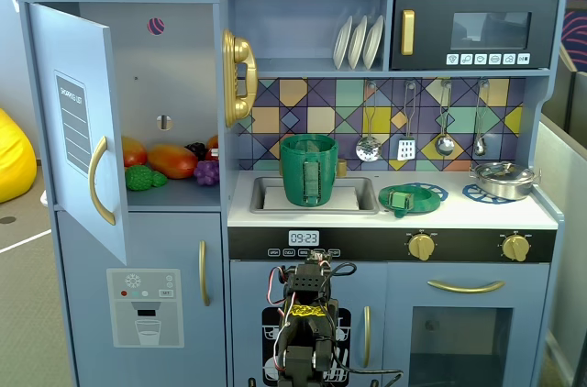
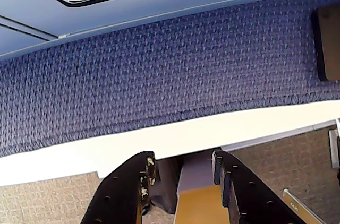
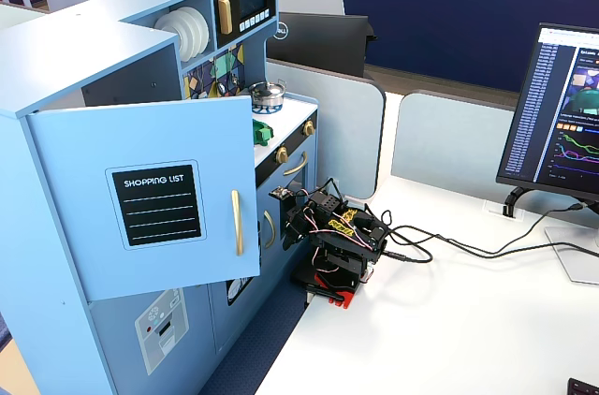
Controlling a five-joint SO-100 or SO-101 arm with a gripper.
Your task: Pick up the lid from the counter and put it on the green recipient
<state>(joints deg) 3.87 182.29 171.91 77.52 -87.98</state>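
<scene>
The lid (image 1: 401, 200) is a small round green disc with a square knob, lying on the white counter over the left blue burner ring. The green recipient (image 1: 309, 170), a tall ribbed-handled pot, stands upright in the sink to the lid's left. My arm (image 1: 307, 323) is folded low in front of the kitchen's lower doors, well below the counter. In the wrist view my gripper (image 2: 183, 159) is open with nothing between its black fingers (image 2: 130, 192), facing blue carpet and a white table edge. From the side, the arm (image 3: 337, 236) sits on the white table and the open door hides the recipient.
A shiny silver pot (image 1: 503, 179) stands on the right burner. The fridge door (image 1: 81, 121) hangs open at the left, with toy fruit (image 1: 170, 162) on the shelf inside. Utensils (image 1: 406, 130) hang above the counter. A monitor (image 3: 562, 114) and cables (image 3: 468, 245) occupy the table.
</scene>
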